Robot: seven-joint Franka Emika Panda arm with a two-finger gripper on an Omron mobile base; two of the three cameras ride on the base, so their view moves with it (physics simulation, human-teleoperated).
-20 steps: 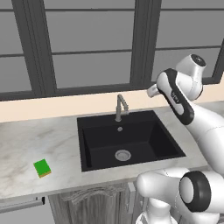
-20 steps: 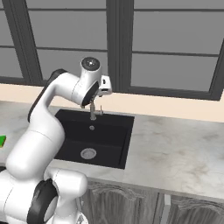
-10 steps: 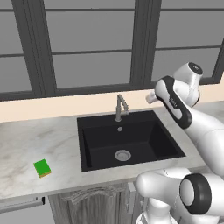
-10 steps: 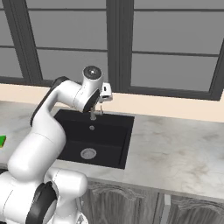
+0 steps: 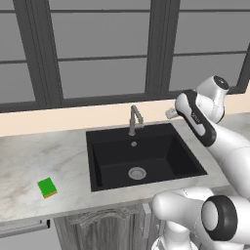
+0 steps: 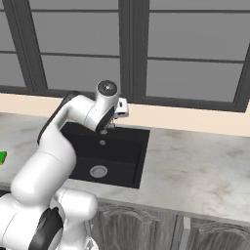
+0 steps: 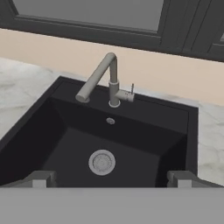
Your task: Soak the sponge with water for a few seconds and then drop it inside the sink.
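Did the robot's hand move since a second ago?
Yes. In the left base view the gripper has moved down, toward the level of the faucet at the back of the sink. The sponge stayed put on the counter.

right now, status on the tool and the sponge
Tool open, empty, facing the sink. Sponge flat on the counter left of the sink, untouched. Faucet dry, no water running. Nothing in the way.

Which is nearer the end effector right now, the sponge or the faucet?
The faucet: the open end effector faces it across the sink, while the green sponge lies far left on the counter.
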